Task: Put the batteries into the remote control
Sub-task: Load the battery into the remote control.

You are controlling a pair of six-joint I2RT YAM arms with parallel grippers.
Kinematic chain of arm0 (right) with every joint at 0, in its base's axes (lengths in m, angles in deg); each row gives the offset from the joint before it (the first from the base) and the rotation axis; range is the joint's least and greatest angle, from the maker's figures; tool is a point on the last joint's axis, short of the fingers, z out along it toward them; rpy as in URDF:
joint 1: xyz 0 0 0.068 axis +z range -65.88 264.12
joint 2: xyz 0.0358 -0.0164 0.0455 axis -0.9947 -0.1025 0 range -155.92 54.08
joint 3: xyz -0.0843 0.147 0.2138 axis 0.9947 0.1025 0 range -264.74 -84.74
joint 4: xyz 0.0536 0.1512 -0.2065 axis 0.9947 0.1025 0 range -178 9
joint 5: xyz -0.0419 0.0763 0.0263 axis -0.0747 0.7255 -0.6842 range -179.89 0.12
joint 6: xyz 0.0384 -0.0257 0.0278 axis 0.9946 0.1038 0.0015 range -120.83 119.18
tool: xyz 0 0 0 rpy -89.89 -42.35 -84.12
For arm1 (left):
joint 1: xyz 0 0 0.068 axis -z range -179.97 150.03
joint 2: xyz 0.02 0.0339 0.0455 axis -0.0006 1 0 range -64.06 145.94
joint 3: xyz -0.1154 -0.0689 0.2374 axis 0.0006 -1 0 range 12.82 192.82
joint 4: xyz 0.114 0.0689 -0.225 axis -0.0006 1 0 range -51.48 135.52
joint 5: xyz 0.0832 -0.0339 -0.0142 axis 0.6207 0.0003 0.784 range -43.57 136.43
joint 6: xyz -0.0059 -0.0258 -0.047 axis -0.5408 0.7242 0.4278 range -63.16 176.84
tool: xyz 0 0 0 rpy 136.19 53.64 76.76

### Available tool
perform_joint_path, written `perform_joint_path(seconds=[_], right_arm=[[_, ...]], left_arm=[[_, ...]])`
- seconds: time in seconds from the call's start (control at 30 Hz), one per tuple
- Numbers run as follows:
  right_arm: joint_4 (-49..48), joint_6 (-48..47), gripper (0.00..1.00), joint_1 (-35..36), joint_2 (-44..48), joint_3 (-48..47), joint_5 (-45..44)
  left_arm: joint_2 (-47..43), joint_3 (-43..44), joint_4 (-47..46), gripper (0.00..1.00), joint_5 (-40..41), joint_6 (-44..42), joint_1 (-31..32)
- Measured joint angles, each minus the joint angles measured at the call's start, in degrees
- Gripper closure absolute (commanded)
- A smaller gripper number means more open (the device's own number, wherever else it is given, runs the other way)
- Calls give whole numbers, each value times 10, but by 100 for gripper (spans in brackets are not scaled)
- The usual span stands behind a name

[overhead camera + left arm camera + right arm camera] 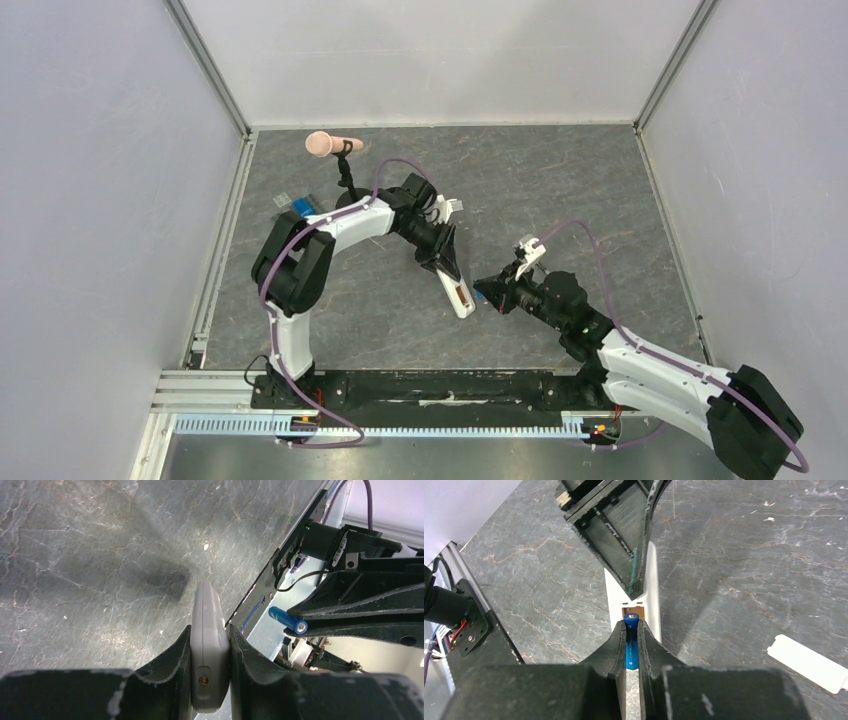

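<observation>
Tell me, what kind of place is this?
Probably a robot test cell in a lab: plain white walls box in a grey tabletop with odd props, where two claws bring a blue battery to a remote.

Both arms [340, 222] wear white shells over black joints; purple cables [400, 165] loop along them; black fingers [165, 665] look scuffed, perhaps chipped.

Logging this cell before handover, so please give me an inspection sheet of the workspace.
Surface: grey marbled table.
Job's things: white remote control held off the surface; blue battery tip at its open bay.
Clutter: pink microphone, blue brick, white flat piece.
Grippers: left gripper shut on remote control; right gripper shut on blue battery.
Cables: purple cables along both arms.
Surroundings: white walls.
</observation>
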Motion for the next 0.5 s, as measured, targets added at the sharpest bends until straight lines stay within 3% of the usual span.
perform_joint_path(seconds=[0.5], right_arm=[[-171, 10, 100, 29, -69, 78, 6]], left_arm=[[28, -3, -1, 98, -14, 29, -9]])
